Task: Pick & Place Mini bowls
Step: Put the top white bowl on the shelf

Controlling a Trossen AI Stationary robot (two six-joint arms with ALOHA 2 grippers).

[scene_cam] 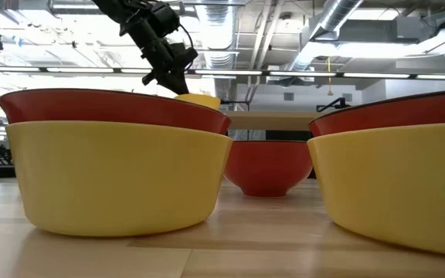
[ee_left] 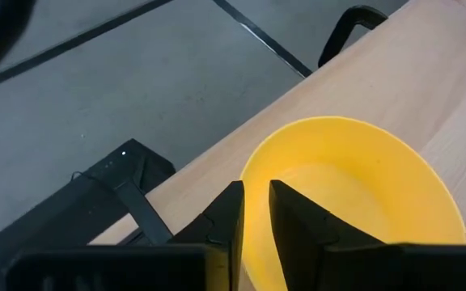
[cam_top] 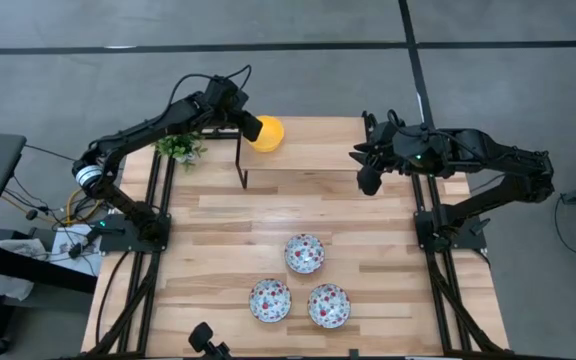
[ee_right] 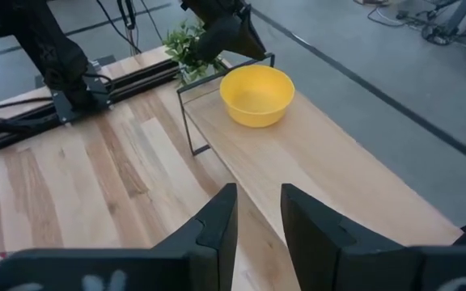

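A plain yellow mini bowl stands upright on its base on a raised wooden shelf at the table's far side. My left gripper is open at the bowl's left rim, one finger inside the bowl and one outside. My right gripper hangs open with nothing in it above the shelf's right end. Three patterned mini bowls rest on the table near the front. In the low view the two nearest show a red wall above a yellow one. My left gripper straddles the yellow bowl's rim, slanting down from the table's left and far side. A narrow gap shows between the fingers. Whether either finger touches the rim I cannot tell. The bowl sits level on the shelf.
A small green potted plant stands just left of the shelf, under my left arm. The shelf rests on thin black legs. Bare wood lies between the shelf and the patterned bowls, and along the shelf to the right of the yellow bowl.
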